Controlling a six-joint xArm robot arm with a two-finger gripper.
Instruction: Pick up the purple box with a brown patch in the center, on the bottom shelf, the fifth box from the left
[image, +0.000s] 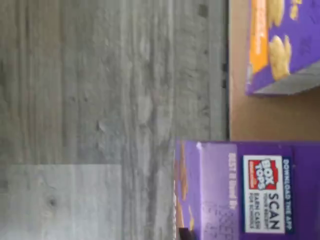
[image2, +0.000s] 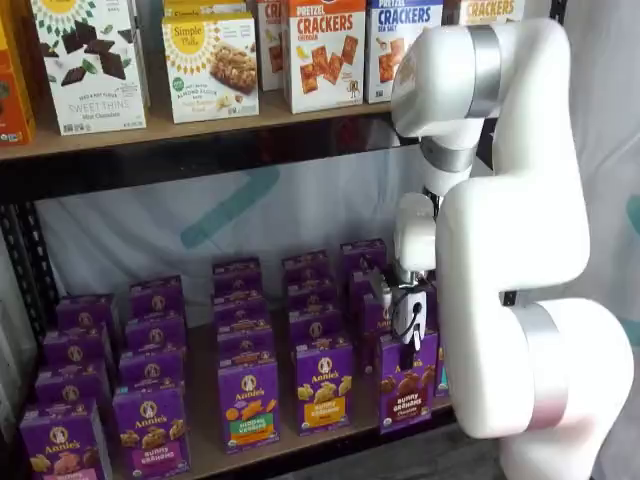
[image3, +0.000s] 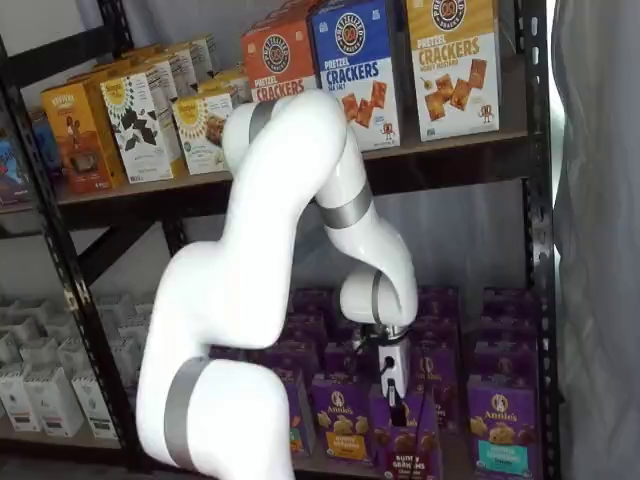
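A: At the front of the long tan wooden bottom shelf (image2: 205, 455), what's the white pincer w/ black fingers (image2: 409, 340) doing?

B: Fingers clamped on the small purple cardboard carton w/ brown cookie patch (image2: 406, 385), at its top edge. Carton's upright in the front row, second from right there.

A: Handling?

B: Prob. light, thin card, dents if squeezed hard. Glossy, so could slip. Best hold: narrow top, across front and back faces, near centre.

A: Neighbours?

B: Purple carton w/ yellow band (image2: 323, 385) just beside.
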